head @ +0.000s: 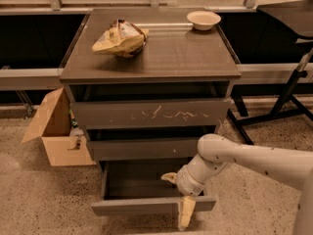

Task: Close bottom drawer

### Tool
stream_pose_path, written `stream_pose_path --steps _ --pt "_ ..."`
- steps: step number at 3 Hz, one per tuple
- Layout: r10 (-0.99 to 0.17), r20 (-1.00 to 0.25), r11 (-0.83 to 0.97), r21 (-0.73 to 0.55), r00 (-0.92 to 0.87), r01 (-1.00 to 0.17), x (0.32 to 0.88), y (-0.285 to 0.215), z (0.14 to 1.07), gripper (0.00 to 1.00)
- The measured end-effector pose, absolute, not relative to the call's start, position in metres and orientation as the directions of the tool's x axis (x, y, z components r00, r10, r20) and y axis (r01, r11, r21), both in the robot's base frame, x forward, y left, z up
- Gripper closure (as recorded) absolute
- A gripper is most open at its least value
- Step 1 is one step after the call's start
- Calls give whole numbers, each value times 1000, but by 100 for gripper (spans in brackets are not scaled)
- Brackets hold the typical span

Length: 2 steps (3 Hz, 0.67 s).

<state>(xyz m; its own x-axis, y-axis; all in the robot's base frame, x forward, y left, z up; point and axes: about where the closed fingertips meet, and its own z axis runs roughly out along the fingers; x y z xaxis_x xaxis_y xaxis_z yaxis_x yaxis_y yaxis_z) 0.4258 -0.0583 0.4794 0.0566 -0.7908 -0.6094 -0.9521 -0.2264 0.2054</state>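
End effector (174,201) at bottom drawer (137,206) front, fingers spread, gripping nothing. Drawer likely rigid, slides on rails; push flat front panel.

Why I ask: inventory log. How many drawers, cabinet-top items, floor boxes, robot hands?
Drawers: 3 (scratched drawer, middle drawer, bottom drawer)
Cabinet-top items: 2 (bag, bowl)
Cardboard box: 1
Hand: 1, at bottom drawer's front
Total: 7
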Motion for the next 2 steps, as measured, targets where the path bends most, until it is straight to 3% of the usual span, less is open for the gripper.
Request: stream_pose_path --steps 2 --pt "-783 -617 -318 287 79 -904 412 -25 372 0"
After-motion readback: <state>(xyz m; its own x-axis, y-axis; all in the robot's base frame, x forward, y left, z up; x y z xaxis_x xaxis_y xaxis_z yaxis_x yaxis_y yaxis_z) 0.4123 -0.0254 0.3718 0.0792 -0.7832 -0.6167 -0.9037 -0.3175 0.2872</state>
